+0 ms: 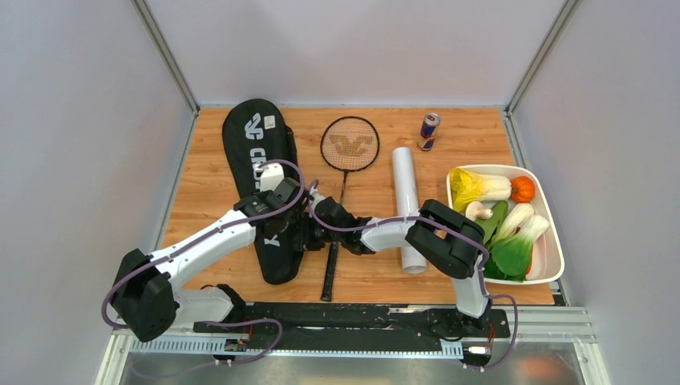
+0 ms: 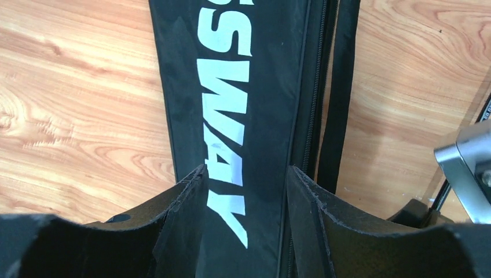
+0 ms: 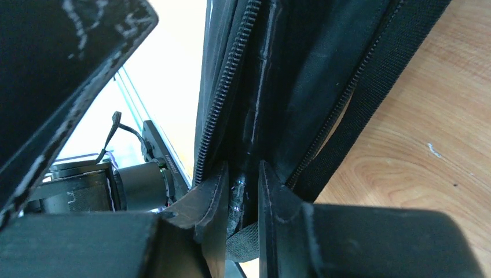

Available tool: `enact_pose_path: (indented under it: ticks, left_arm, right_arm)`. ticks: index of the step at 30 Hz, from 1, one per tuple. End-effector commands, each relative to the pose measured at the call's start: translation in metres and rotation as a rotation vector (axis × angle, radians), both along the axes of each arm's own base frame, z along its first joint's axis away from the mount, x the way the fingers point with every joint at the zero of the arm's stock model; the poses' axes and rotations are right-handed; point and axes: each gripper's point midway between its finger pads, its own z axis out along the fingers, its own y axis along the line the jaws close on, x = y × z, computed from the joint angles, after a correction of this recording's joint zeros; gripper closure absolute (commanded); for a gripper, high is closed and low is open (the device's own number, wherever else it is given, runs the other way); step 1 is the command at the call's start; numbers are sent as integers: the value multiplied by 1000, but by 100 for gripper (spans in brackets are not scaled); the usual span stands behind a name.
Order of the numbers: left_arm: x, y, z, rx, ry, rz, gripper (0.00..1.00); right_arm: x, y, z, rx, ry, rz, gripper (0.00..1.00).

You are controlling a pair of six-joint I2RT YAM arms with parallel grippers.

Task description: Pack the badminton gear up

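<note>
Top external gives me the wooden table (image 1: 481, 132), with both arms crossing its middle and hiding where their tips meet. The long black racket bag (image 1: 258, 148) lies left of centre, rounded end far and narrow end near, its white lettering partly covered. At the far right sits a white tray (image 1: 553, 249) of vegetables. Just right of the bag lies a thin racket (image 1: 350, 144), oval strung head far, its shaft partly hidden. The smooth white tube (image 1: 405, 180) lies right of that, its near part crossed by the right arm. A small can (image 1: 429, 131) stands beyond the tube.

In its wrist view, the left gripper (image 2: 246, 174) has its fingers apart over the bag's smooth fabric; I cannot tell whether they touch it. The right gripper (image 3: 242, 168) is pinched on the bag's edge, beside a toothed zipper (image 3: 226, 87) and a woven strap (image 3: 359, 98); the rest is dark and blurred.
</note>
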Motion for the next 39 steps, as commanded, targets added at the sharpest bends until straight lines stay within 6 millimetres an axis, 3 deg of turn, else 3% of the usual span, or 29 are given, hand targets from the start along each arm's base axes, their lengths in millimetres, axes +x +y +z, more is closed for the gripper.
enact_pose_path:
  ticks: [1, 6, 12, 19, 21, 23, 24, 27, 31, 39]
  left_arm:
    - [22, -10, 6, -23, -26, -22, 40]
    - [34, -25, -7, -76, -35, -79, 39]
    - [33, -24, -24, -151, -27, -98, 37]
    - [32, -17, -45, -114, 34, -91, 37]
    - [31, -15, -47, -97, 42, -84, 44]
    - [32, -12, -45, -86, 36, -76, 59]
    - [31, -10, -45, -83, 35, -72, 73]
    - [30, -7, -42, -76, 27, -65, 97]
    - [27, -7, -39, -92, 23, -64, 100]
    - [16, -13, -25, -187, -21, -98, 100]
  right_arm:
    - [7, 13, 31, 121, -61, -30, 97]
    - [9, 8, 28, 114, -64, -51, 97]
    - [6, 10, 23, 132, -46, -35, 97]
    - [5, 8, 15, 122, -31, -41, 97]
    - [5, 7, 16, 123, -36, -39, 96]
    - [4, 6, 22, 124, -43, -41, 95]
    - [5, 4, 25, 114, -45, -50, 92]
    - [12, -5, 32, 59, -67, -86, 78]
    - [18, -25, 35, -5, -80, -117, 62]
    - [38, -85, 44, -91, -146, -235, 54]
